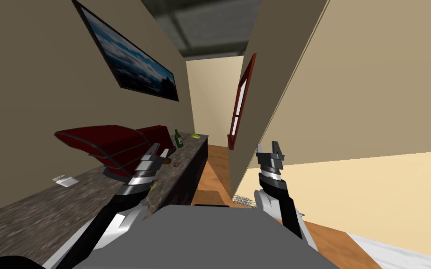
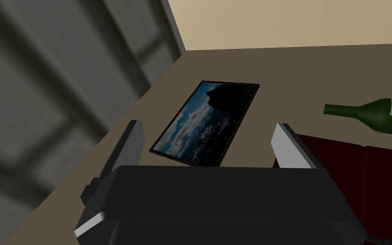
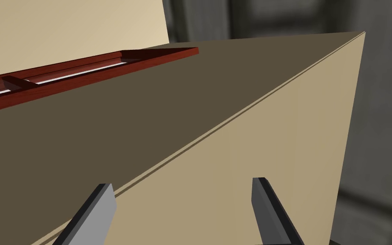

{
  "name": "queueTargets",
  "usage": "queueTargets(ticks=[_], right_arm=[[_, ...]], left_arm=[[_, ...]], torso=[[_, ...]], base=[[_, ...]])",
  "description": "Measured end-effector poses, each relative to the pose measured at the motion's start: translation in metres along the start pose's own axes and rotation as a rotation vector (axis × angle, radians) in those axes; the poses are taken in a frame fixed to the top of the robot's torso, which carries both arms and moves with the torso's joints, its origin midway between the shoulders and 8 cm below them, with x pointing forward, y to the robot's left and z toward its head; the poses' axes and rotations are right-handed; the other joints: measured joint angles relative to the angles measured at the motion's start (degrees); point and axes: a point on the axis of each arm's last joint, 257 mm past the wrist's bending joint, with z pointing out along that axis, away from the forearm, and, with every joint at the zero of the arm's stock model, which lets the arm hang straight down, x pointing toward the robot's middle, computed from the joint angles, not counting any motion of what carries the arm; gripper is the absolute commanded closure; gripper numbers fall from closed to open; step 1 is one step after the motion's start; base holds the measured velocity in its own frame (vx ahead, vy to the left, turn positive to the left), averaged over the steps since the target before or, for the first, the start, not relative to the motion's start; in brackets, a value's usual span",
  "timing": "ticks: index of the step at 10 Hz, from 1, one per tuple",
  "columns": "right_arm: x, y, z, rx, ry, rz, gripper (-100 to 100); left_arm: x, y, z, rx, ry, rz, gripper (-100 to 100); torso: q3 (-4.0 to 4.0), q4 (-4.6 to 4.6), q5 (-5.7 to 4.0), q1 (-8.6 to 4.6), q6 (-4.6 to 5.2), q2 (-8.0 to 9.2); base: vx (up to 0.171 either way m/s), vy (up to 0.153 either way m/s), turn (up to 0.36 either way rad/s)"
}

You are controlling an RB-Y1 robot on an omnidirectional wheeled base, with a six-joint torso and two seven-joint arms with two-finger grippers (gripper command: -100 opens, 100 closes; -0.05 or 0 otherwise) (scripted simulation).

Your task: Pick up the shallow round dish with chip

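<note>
The left claw [image 1: 160, 149] is held released over the bench [image 1: 32, 215]; in the left wrist view its fingers stand well apart with nothing between them. The right claw [image 1: 269, 148] is likewise released and empty, raised off to the right beside a wall corner and well apart from the bench.

Just past the left claw's tips, a little to their right, a small dark round shape [image 1: 167, 160] lies flat on the bench. It is taken for the dish (too small for any chip to be made out). A faint ring [image 1: 177, 164] is seen just beside it. A red bulk [image 1: 102, 142] stands to the claw's left, and a green bottle [image 1: 178, 138] stands upright farther along the bench.

The left arm is judged plainly the nearer. Its claw is aimed forward and upward, at a picture [image 2: 208, 119] on the wall, not down at the dish. A downward tilt would therefore be needed before the short reach ahead. As the dish is round, no approach direction is favoured by its shape.
</note>
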Motion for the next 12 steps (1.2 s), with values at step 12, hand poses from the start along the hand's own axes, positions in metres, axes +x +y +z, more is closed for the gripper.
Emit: queueTargets(ticks=[12], right_arm=[[0.0,0.0,0.0,0.0,0.0,0.0,0]], left_arm=[[-0.027,0.094,-0.049,-0.443,0.127,0.179,-100]], torso=[[-0.04,-0.02,-0.01,-0.03,0.03,-0.06]], base=[[0.061,-0.005,0.031]])
